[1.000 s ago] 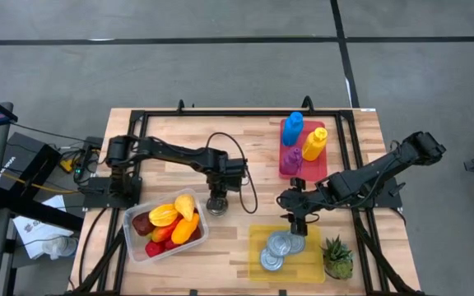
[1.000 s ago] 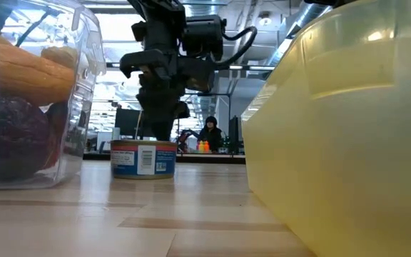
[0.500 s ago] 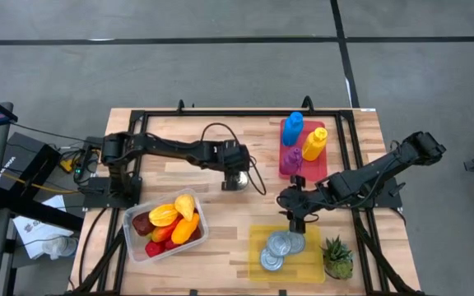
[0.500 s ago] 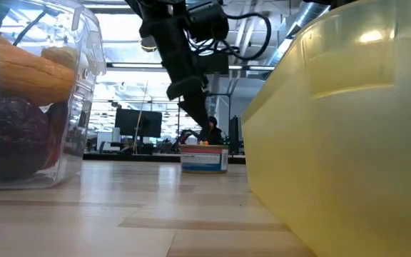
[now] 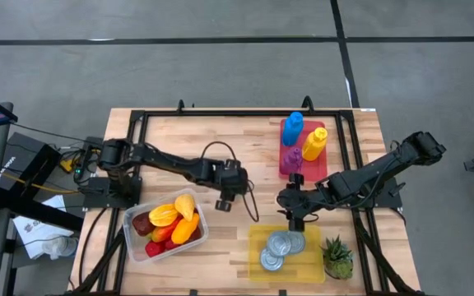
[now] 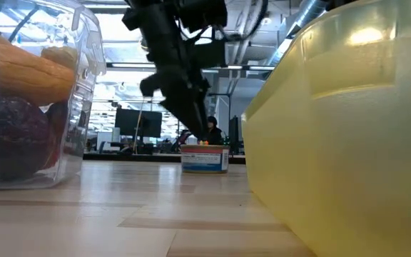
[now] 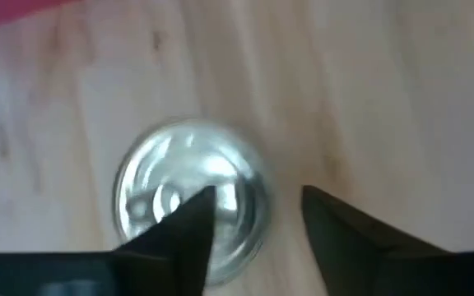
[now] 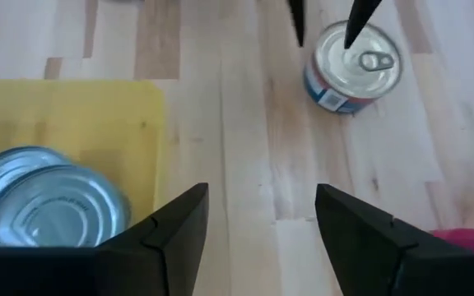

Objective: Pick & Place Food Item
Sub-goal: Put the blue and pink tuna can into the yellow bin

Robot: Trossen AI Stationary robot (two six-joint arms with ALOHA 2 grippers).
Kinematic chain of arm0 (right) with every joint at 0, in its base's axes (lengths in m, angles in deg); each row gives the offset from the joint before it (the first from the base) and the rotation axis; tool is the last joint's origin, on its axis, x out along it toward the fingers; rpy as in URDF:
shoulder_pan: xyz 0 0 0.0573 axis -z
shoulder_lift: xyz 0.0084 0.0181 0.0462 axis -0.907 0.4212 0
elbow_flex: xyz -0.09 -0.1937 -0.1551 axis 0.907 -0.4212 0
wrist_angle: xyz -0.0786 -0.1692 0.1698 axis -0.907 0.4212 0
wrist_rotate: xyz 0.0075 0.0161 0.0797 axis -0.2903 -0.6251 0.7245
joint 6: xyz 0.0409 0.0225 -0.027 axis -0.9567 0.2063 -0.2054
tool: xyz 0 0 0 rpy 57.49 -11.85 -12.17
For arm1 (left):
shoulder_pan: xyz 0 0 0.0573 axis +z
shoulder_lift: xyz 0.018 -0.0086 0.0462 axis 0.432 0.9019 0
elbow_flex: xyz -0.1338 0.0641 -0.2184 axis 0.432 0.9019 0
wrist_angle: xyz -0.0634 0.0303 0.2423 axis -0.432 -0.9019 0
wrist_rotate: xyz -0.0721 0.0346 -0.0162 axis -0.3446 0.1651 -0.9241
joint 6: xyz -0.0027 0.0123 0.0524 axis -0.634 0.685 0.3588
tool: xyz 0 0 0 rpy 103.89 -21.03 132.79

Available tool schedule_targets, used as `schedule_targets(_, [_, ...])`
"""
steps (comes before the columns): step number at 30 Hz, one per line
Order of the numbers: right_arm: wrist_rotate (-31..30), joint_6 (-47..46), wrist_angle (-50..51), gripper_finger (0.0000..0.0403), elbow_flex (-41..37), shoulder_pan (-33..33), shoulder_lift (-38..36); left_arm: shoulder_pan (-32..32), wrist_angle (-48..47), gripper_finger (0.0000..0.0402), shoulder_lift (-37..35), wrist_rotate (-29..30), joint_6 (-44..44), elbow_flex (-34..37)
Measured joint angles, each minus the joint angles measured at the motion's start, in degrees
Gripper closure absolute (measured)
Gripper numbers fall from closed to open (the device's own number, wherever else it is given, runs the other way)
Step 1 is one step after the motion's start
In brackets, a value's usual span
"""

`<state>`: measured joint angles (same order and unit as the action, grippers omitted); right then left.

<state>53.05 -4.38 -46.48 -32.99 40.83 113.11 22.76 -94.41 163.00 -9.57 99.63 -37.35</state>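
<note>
A small tin can (image 8: 354, 70) with a blue label stands upright on the wooden table, about mid-table; it also shows in the low view (image 6: 204, 158) and the left wrist view (image 7: 189, 201). My left gripper (image 7: 257, 194) hovers open just above it, slanting down, and its tips (image 8: 323, 39) show no touch. My right gripper (image 8: 262, 197) waits open and empty over the far edge of the yellow tray (image 8: 72, 107), which holds several cans (image 5: 280, 245).
A clear box of fruit (image 5: 167, 226) stands near the left front. A red tray (image 5: 323, 164) with coloured bottles (image 5: 303, 136) is at the far right. A small potted plant (image 5: 337, 256) stands beside the yellow tray (image 5: 257, 238). Bare wood lies between box and tray.
The can has moved from beside the fruit box to about mid-table and stands there on the wood. My left gripper went with it, tipped to a slant, then opened, let go and rose a little. My right gripper has stayed put.
</note>
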Motion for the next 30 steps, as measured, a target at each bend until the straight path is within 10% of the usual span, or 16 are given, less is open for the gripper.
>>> schedule_targets(9, [-2.96, 0.16, 0.04, 0.0179, -0.02, 0.03, 0.00, -0.10, 1.43, 0.0159, 4.29, 5.74, -0.78, 0.81])
schedule_targets(21, [-3.24, 0.03, 0.16, 0.0179, -0.02, 0.00, 0.00, -3.18, 3.90, 0.0376, 6.50, 9.17, -2.06, 0.59])
schedule_targets(30, [-6.11, -1.24, -0.09, 0.0179, -0.02, -0.08, 0.00, -5.51, 5.70, 0.0401, 5.57, 15.19, -2.41, 0.93])
